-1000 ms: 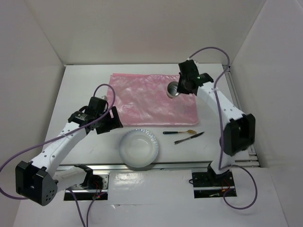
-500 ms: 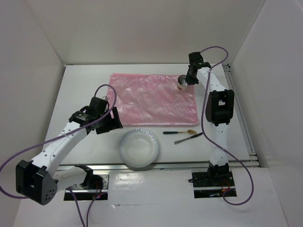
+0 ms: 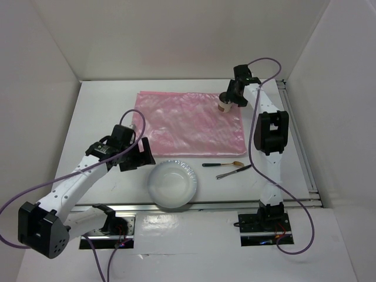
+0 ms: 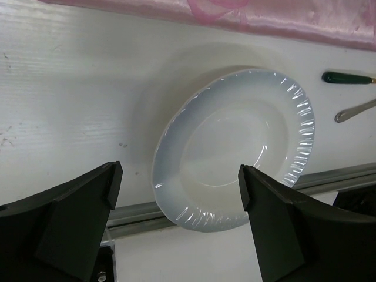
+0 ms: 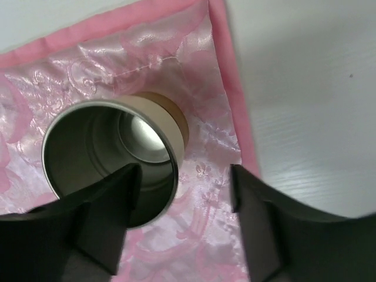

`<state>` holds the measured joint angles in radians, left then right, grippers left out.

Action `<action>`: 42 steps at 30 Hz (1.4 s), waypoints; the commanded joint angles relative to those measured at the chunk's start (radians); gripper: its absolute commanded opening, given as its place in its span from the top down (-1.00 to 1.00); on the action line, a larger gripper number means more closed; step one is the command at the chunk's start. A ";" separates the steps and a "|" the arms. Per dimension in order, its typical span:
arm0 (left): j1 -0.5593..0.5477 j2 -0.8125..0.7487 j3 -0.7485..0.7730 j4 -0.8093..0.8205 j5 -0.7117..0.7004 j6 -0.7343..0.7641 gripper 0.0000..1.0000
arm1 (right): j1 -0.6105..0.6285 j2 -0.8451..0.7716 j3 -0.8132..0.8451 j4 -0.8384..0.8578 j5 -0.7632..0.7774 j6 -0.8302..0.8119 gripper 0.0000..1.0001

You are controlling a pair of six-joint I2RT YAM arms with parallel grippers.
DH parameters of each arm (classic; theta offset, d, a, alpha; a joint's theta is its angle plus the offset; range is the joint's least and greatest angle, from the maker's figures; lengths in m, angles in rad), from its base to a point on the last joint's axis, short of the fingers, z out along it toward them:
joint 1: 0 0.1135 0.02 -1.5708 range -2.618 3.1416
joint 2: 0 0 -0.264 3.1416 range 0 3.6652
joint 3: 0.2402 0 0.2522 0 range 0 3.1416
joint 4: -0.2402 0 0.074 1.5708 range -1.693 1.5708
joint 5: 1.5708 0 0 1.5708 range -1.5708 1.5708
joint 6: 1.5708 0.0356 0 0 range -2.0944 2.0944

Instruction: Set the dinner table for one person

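left jaws: wide apart over the plate [image 4: 294,117]
right jaws: apart, not gripping the upright cup [image 5: 111,158] on the pink mat [image 5: 205,59]

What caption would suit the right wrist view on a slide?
Open right gripper poised over a metal-lined cup standing near the corner of a pink mat on the white dinner table.

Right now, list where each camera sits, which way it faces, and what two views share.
Top external: above and behind the bases, looking down on the dinner table; left arm and right arm show.
Left wrist: on the left arm, facing down at the white plate; the open left pincer shows.
Right wrist: on the right arm, facing down into the metal cup on the pink mat; right pincer shows.
Shared: top and left-wrist views both show the white plate.
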<state>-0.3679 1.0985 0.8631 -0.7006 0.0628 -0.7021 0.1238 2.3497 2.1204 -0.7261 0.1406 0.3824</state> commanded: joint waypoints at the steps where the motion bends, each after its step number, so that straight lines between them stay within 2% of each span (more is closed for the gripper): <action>1: -0.026 -0.038 -0.039 0.010 0.054 0.018 -1.00 | 0.002 -0.013 0.049 0.005 -0.016 -0.011 -0.49; 2: -0.037 -0.038 -0.048 0.010 0.054 0.018 -1.00 | 0.002 -0.026 0.061 0.005 -0.016 -0.011 -0.71; 3: -0.048 -0.038 -0.049 0.010 0.039 -0.002 -1.00 | 0.011 -0.026 0.082 -0.009 -0.007 -0.011 -0.80; 6: -0.057 -0.038 -0.049 -0.011 0.025 -0.074 -1.00 | 0.011 -0.096 0.092 -0.018 0.002 -0.011 -0.94; 10: -0.057 -0.028 -0.075 -0.011 0.054 -0.126 -1.00 | 0.011 -0.242 0.029 0.007 0.002 -0.011 -0.94; 11: -0.057 -0.028 -0.090 -0.011 0.054 -0.143 -1.00 | 0.011 -0.319 0.000 0.036 -0.009 -0.011 -0.94; 15: -0.066 -0.106 -0.171 -0.011 0.066 -0.215 -1.00 | 0.011 -0.511 -0.207 0.115 -0.051 -0.011 -0.96; 17: -0.066 -0.143 -0.217 0.042 0.052 -0.235 -1.00 | 0.011 -0.593 -0.255 0.139 -0.067 -0.011 -0.96; 21: -0.057 -0.178 -0.323 0.175 0.106 -0.255 -1.00 | 0.011 -0.665 -0.322 0.139 -0.085 -0.011 -0.96; 25: -0.057 -0.121 -0.363 0.265 0.144 -0.255 -0.97 | 0.011 -0.699 -0.362 0.139 -0.085 -0.011 -0.96; 30: -0.057 -0.063 -0.374 0.348 0.166 -0.255 -0.79 | 0.011 -0.731 -0.387 0.130 -0.094 -0.011 -0.96; 36: -0.057 -0.026 -0.436 0.446 0.161 -0.255 -0.45 | 0.020 -0.750 -0.412 0.129 -0.095 -0.011 -0.96; 38: -0.057 -0.017 -0.450 0.466 0.161 -0.255 -0.39 | 0.020 -0.750 -0.412 0.129 -0.095 -0.011 -0.96; 39: -0.057 -0.017 -0.460 0.489 0.173 -0.255 -0.28 | 0.020 -0.750 -0.412 0.129 -0.095 -0.011 -0.96; 42: -0.057 0.017 -0.449 0.489 0.173 -0.244 -0.19 | 0.020 -0.750 -0.412 0.129 -0.095 -0.001 -0.96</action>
<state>-0.4271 1.0889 0.4095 -0.2668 0.2237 -0.9497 0.1375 1.6466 1.7088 -0.6151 0.0471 0.3737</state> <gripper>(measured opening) 0.617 0.982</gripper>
